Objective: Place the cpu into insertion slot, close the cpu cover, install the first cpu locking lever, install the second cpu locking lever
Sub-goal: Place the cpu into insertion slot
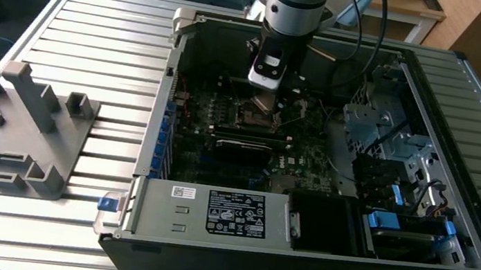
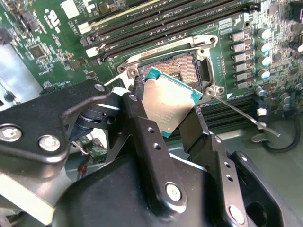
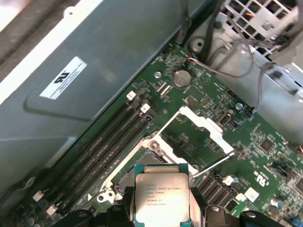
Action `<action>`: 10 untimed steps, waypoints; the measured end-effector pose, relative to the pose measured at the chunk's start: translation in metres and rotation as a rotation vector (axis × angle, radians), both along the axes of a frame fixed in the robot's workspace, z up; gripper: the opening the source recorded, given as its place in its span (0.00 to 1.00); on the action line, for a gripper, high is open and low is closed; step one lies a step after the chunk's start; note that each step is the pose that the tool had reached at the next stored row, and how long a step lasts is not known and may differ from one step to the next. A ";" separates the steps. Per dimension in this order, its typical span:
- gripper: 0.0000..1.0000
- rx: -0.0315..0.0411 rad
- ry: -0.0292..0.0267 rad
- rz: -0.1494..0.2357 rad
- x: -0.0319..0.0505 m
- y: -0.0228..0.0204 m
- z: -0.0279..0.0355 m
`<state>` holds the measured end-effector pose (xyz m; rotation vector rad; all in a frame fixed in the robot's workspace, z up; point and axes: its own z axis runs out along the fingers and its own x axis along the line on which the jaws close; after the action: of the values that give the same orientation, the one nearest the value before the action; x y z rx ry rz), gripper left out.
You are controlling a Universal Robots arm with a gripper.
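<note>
My gripper (image 1: pixel 264 104) hangs inside the open computer case, just above the insertion slot (image 1: pixel 257 117). In both wrist views its black fingers (image 2: pixel 142 118) are shut on the edges of the cpu (image 2: pixel 170 106), a flat square chip with a grey metallic top (image 3: pixel 162 196). The chip is tilted over the near edge of the dark square slot (image 2: pixel 187 67) and partly hides it. The cpu cover (image 3: pixel 194 124), a silvery frame with a window, stands swung open beyond the slot; one bar of the cover (image 2: pixel 161 51) also shows. A thin locking lever (image 2: pixel 241 114) sticks out to the side, unlatched.
Long black memory slots (image 3: pixel 102 151) run beside the socket. The case wall (image 3: pixel 94 71), a drive cage with cables (image 1: pixel 380 136) and the power supply (image 1: pixel 211 211) surround the motherboard. A grey plastic fixture (image 1: pixel 18 127) sits on the ribbed table at the exterior view's left.
</note>
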<state>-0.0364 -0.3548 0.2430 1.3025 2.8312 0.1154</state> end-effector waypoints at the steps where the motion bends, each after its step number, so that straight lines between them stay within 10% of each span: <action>1: 0.54 0.0001 0.0000 -0.016 0.0000 0.0000 -0.0001; 10: 0.54 0.0000 -0.0001 -0.051 0.0000 0.0000 -0.0002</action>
<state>-0.0364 -0.3548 0.2428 1.3733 2.7955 0.1145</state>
